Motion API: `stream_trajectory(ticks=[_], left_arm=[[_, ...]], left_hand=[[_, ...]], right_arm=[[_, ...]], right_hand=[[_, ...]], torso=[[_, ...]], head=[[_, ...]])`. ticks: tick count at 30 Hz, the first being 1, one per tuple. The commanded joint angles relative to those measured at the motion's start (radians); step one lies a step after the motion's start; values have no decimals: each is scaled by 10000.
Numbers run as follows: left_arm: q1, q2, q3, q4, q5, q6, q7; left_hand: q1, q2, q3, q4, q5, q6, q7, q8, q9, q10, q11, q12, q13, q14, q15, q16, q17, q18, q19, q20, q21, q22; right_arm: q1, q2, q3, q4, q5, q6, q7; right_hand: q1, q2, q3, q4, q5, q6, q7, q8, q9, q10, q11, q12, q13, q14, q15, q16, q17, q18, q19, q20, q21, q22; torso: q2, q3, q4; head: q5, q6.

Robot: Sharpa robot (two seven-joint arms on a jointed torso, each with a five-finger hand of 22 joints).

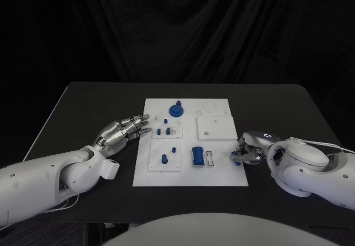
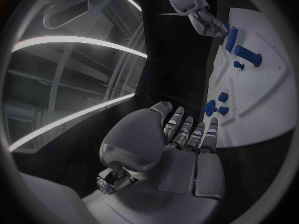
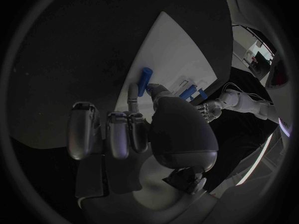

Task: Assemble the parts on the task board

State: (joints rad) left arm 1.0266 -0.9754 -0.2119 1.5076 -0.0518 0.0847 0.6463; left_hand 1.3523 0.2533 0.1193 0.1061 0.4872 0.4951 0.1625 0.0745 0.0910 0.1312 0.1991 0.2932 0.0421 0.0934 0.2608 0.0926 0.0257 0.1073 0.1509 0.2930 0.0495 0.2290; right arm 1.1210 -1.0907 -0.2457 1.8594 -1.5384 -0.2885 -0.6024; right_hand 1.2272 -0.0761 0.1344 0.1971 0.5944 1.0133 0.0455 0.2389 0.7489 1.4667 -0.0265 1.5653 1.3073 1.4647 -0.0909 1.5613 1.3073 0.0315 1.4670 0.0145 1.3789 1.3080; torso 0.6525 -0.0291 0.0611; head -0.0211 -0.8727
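Left hand (image 1: 122,132) at task board (image 1: 222,177) left edge, fingers spread, holding nothing; right hand (image 1: 250,148) at right edge pinching blue part (image 3: 146,77).

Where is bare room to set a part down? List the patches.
Free: the table strip beyond the task board, and the strip before its near edge. Crowded: the board's middle with blue parts, its left edge by the left hand, its right edge by the right hand.
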Motion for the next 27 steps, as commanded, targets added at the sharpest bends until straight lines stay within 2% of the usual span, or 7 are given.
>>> stream_trajectory(ticks=[1, 5, 12, 16, 17, 20, 27], left_arm=[[-21, 22, 6, 3, 6, 155, 83], [-25, 30, 6, 3, 6, 159, 86], [-36, 28, 6, -2, 5, 171, 80], [-45, 29, 6, 3, 5, 177, 80], [-47, 28, 6, 4, 5, 177, 81], [-54, 16, 6, 9, 5, 178, 81], [-84, -29, 6, 35, 5, 184, 89]], left_hand=[[-84, -42, 53, 9, 50, 59, 153, 58, 8, 5, 69, 42, 14, 33, 4, 57, 15, -184, 72, 15, 27, -14], [-84, -42, 53, 9, 50, 59, 153, 58, 8, 5, 69, 42, 14, 33, 4, 57, 15, -184, 72, 15, 27, -14], [-87, -43, 82, 8, 53, 39, 157, 53, 4, 1, 74, 38, 13, 28, 2, 56, 14, -186, 72, 14, 26, -19], [-87, -43, 82, 8, 53, 39, 157, 53, 4, 1, 74, 38, 13, 28, 2, 56, 14, -186, 72, 14, 26, -19], [-87, -43, 82, 8, 53, 39, 157, 53, 4, 1, 74, 38, 13, 28, 2, 56, 14, -186, 72, 14, 26, -19], [-88, -44, 91, 8, 54, 39, 157, 53, 4, 1, 76, 40, 13, 31, 3, 60, 15, -187, 74, 14, 26, -17], [-88, -44, 91, 8, 54, 39, 157, 53, 4, 1, 76, 40, 13, 31, 3, 60, 15, -187, 74, 14, 26, -17]], right_arm=[[-129, 71, -44, -108, -40, 357, -208], [-235, 152, -43, -191, -40, 487, -202], [-392, 263, -43, -298, -61, 573, -125], [-427, 309, -42, -323, -192, 579, -67], [-431, 317, -42, -326, -210, 547, -37], [-440, 328, -42, -308, -245, 278, 135], [-446, 290, -31, -166, 368, -796, 815]], right_hand=[[121, -20, 72, -103, 119, 16, -8, -97, -133, 1041, 4, 55, 2634, 999, 14, 10, 2315, 93, 673, 26, 36, 2082], [120, -27, 74, -108, 122, 11, -4, -101, -137, 1041, 6, 55, 2634, 1001, 14, 12, 2321, 94, 672, 26, 30, 2081], [498, -124, 360, -563, 306, 31, 1, -110, -197, 1041, 12, 55, 2634, 993, 18, 2, 2287, 99, 660, 28, 3, 2072], [777, -168, 582, -990, -53, 131, -26, -2, -155, 1041, -7, 55, 2634, 991, 5, -2, 2275, 99, 658, 21, 10, 2075], [857, -164, 692, -1105, -376, 153, -37, 36, -133, 1041, -20, 55, 2634, 990, -5, -3, 2271, 102, 654, 12, -2, 2071], [936, -184, 970, -1310, -668, 159, -40, 104, -94, 1041, -22, 55, 2634, 988, -9, -5, 2263, 100, 654, 5, 8, 2074], [550, -262, 1437, -1431, -210, 146, -79, 309, 44, 1041, -57, 55, 2634, 996, -35, 6, 2300, 78, 680, -11, 116, 2105]], torso=[[0, -7, 0], [6, 0, -1], [-6, -6, 7], [-4, -1, -5], [-3, -2, -2], [-7, -2, -5], [4, 7, -17]], head=[[-2, 1], [-1, 1], [2, 1], [14, 1], [20, 1], [54, 1], [91, 1]])
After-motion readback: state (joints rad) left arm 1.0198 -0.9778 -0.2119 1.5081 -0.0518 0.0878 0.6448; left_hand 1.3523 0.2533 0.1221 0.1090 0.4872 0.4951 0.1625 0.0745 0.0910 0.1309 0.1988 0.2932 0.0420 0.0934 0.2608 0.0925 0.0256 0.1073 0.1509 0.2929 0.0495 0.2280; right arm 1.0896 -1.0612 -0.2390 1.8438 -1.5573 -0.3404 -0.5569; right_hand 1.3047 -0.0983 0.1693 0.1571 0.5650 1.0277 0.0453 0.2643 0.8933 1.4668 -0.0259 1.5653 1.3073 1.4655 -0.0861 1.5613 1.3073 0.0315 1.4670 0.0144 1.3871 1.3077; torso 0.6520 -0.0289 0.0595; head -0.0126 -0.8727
